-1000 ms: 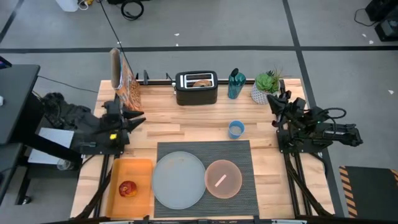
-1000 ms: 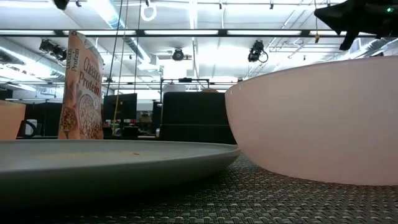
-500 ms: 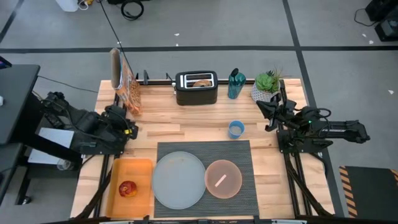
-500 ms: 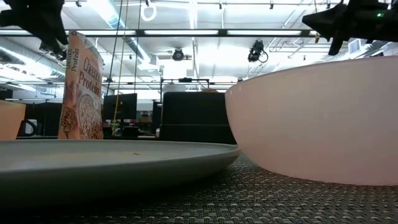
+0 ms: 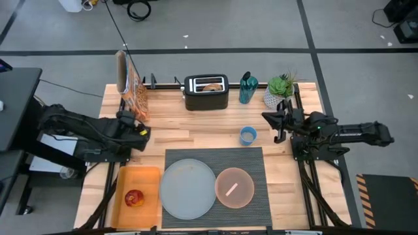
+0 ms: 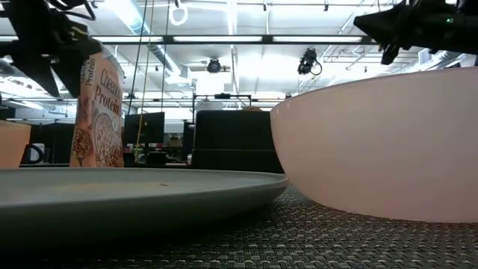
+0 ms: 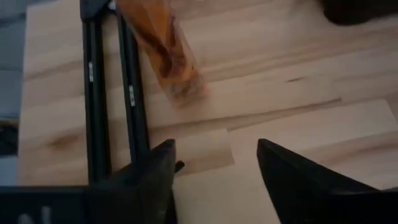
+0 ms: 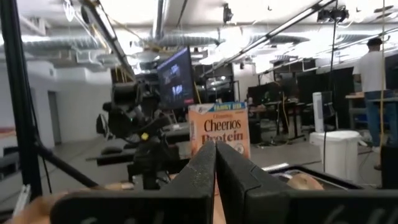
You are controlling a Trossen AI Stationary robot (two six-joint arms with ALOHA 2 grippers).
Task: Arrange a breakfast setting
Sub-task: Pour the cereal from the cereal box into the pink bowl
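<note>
Both arms have swung inward — left fingers [image 7: 214,171] spread near the "Cheerios Protein" box [image 5: 130,88], right fingers [image 8: 216,180] clenched.

Placemat: we see a dark grey ribbed placemat [image 5: 249,156] lying flat at the table's near edge.
Plate: our large pale grey plate [image 5: 187,188] rests on the mat's left end, empty.
Bowl: a translucent pink bowl [image 5: 234,187] sits upright just beside the plate.
Spoon: we find the spoon [image 5: 231,190] inside the bowl.
Apple: a red apple [image 5: 134,198] lies left of the plate.
Bagel: we spot the bagel [image 5: 211,85] upright, at the table's far side.
Cereal: our cereal box [image 5: 132,91] stands at the far left.
</note>
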